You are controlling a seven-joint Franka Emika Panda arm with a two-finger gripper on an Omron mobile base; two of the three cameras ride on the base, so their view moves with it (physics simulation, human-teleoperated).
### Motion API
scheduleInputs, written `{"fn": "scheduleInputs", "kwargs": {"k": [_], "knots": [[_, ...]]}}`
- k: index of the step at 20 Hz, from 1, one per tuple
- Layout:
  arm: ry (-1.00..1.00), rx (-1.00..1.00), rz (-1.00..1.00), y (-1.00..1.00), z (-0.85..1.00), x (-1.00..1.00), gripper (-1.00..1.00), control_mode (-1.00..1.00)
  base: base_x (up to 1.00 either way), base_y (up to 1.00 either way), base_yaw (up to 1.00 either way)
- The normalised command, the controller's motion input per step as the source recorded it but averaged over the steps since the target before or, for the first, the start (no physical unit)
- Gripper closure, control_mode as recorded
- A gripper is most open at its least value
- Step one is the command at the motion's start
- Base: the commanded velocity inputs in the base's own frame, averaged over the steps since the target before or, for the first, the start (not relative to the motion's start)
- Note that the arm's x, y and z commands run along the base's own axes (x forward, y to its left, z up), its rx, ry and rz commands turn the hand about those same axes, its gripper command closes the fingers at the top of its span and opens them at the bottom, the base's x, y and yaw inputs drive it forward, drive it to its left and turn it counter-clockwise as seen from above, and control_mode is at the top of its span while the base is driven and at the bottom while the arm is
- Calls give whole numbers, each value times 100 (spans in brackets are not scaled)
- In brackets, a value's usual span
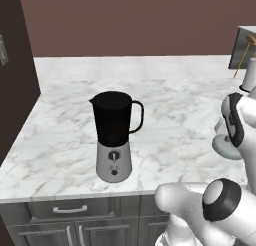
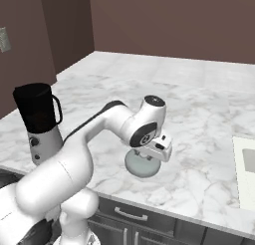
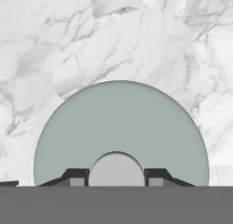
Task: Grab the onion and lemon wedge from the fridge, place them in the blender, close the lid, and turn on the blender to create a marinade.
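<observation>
The blender (image 1: 115,135) stands on the marble counter with its dark jar open at the top and its handle to the right; it is also at the left of the right base view (image 2: 37,119). The pale grey lid (image 3: 120,123) lies under my hand, well to the right of the blender (image 1: 225,146) (image 2: 142,165). My gripper (image 3: 116,175) is shut on the lid's small central knob, with a fingertip (image 3: 77,176) pressed against each side of it. Whether the lid rests on the counter or hangs just above it I cannot tell. The onion, lemon wedge and fridge are out of view.
A white utensil holder (image 1: 248,72) stands at the back right of the counter (image 1: 60,140). A dark brown wall closes off the left side. Drawers with a metal handle (image 1: 70,209) sit below the front edge. A pale flat panel (image 2: 246,169) lies at the right.
</observation>
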Motion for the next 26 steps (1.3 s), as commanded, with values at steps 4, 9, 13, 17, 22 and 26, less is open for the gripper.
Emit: {"fn": "scheduleInputs", "kwargs": {"k": [4,9,13,17,22,26], "knots": [[-16,-5,0,57,98,-25,100,-100,0,0,0],[-13,-9,0,61,100,-10,100,-100,0,0,0],[-13,-10,0,70,100,-3,100,-100,0,0,0],[-10,-9,0,69,100,0,100,-100,0,0,0],[-5,-5,0,66,89,0,100,-100,0,0,0],[-2,-1,0,61,75,0,100,-100,0,0,0]]}}
